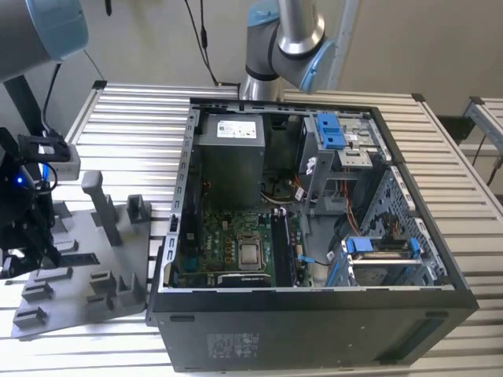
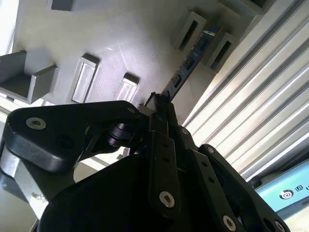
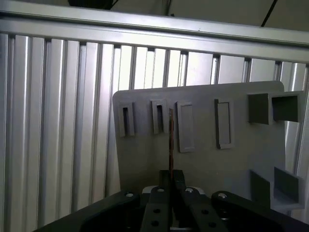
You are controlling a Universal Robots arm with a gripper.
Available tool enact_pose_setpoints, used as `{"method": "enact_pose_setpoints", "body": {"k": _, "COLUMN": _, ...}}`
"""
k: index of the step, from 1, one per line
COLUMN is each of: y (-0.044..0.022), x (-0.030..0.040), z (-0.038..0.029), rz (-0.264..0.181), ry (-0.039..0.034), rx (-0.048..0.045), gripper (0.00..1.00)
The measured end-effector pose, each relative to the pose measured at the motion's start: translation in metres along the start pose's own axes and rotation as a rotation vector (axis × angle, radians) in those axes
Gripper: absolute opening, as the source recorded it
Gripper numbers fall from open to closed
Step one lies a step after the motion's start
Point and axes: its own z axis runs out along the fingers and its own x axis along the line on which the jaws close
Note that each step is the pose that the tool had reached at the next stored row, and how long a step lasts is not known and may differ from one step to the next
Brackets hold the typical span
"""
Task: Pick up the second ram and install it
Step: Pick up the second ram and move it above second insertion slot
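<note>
The gripper (image 2: 161, 104) hung over the grey tray (image 1: 75, 271), which lay by the worktop's (image 1: 118, 118) edge at the exterior view's left, right beside the open computer case (image 1: 314, 330) in the middle of the worktop. Its jaws were drawn almost together, pinching the second ram (image 2: 193, 58) by its broad faces at one end. That grip probably suited a flat board: pressure on the broad sides keeps it from twisting.

In the second wrist view the blue stick ran straight out from the fingertips toward a pair of raised pockets on the tray. In the first wrist view it showed edge-on as a thin line between two such pockets, in line with the gripper's axis. I could not tell whether its far end sat in the tray or had cleared it. The tray's pockets seemed meant to stand the stick on edge so that a narrow grasp could reach it.

Inside the case the motherboard (image 1: 228, 236) lay open to view from above.
</note>
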Motion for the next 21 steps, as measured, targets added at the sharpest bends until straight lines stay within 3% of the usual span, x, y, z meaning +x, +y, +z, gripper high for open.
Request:
{"method": "enact_pose_setpoints", "body": {"k": 12, "y": -0.0001, "x": -0.0008, "z": -0.0136, "rz": 0.006, "ry": 0.0001, "rx": 0.0006, "gripper": 0.15}}
{"method": "enact_pose_setpoints", "body": {"k": 21, "y": -0.0002, "x": -0.0017, "z": -0.0286, "rz": 0.006, "ry": 0.0005, "rx": 0.0006, "gripper": 0.15}}
